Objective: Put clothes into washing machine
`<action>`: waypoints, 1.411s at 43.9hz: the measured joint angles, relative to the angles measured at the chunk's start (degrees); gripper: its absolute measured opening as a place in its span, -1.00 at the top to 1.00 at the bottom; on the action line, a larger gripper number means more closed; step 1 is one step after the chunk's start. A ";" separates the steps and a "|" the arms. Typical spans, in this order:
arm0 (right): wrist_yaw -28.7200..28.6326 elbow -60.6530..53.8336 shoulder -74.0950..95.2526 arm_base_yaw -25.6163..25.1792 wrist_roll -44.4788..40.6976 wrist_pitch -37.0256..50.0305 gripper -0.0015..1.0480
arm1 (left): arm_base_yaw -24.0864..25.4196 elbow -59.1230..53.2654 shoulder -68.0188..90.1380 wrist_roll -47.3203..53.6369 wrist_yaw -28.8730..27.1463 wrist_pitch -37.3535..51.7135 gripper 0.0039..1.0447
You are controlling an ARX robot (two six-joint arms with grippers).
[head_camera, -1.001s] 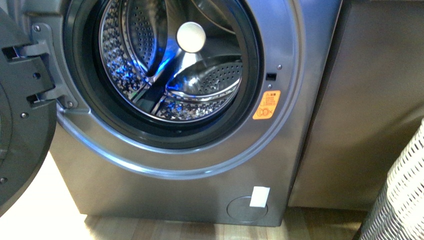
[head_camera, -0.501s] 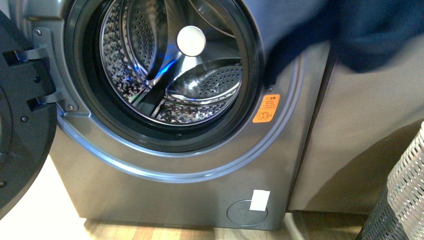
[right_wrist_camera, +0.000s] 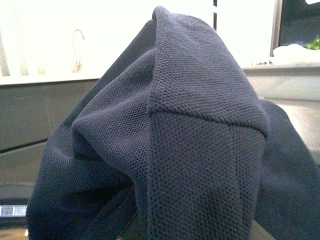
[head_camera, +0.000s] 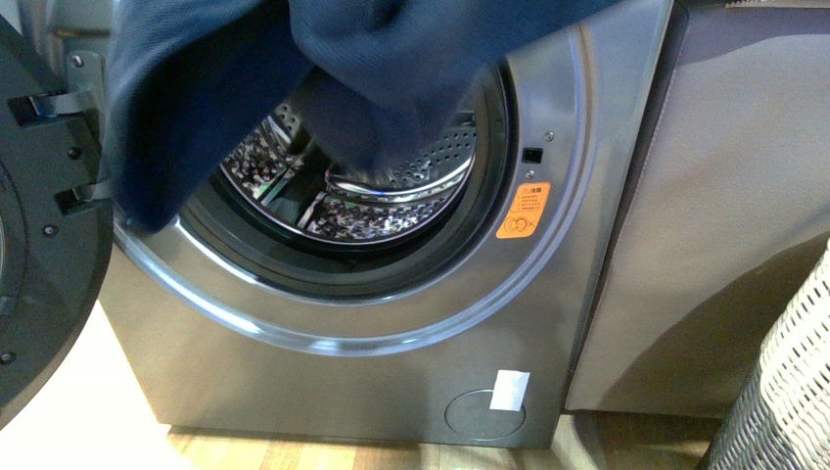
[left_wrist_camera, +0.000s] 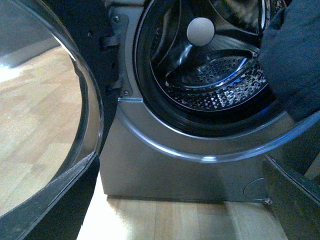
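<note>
fingers of the right arm are buried under the clothes point(right_wrist_camera: 190, 150), which fill the right wrist view, so whether they are clamped on the cloth cannot be told. since the cloth hangs in the air, i judge that they grip it. of the left arm, both fingers show at the lower left and lower right of its wrist view, wide apart.

in the front view the navy clothes hang across the upper part of the washing machine point(head_camera: 343, 382) mouth. one fold dangles in front of the drum point(head_camera: 391, 211) and another hangs before the left side of the ring, near the open door point(head_camera: 39, 245). the part of the drum that shows holds nothing.

so the carrying looks close to done and the real step is left. the cloth must go past the rubber seal point(head_camera: 323, 274) into the drum and be let go, left fold included.
</note>
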 joint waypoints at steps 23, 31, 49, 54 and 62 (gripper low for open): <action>-1.62 -0.70 2.34 -0.24 -0.02 0.04 0.77 | 0.00 -0.02 0.00 -0.02 0.00 0.00 -0.88; -1.62 -0.70 2.34 -0.24 0.00 0.04 0.77 | 2.95 -0.04 1.11 -2.99 8.55 2.47 -0.88; -1.70 -0.70 2.34 -0.24 -0.02 0.04 0.77 | 25.83 11.85 36.76 -14.80 42.27 40.28 -0.88; -1.75 -0.70 2.34 -0.24 -0.02 0.04 0.77 | 23.19 17.86 43.71 -13.99 44.57 42.21 -0.88; -1.73 -0.72 2.34 -0.24 -0.02 0.04 0.77 | 13.97 29.40 53.00 -13.60 45.44 41.79 -0.88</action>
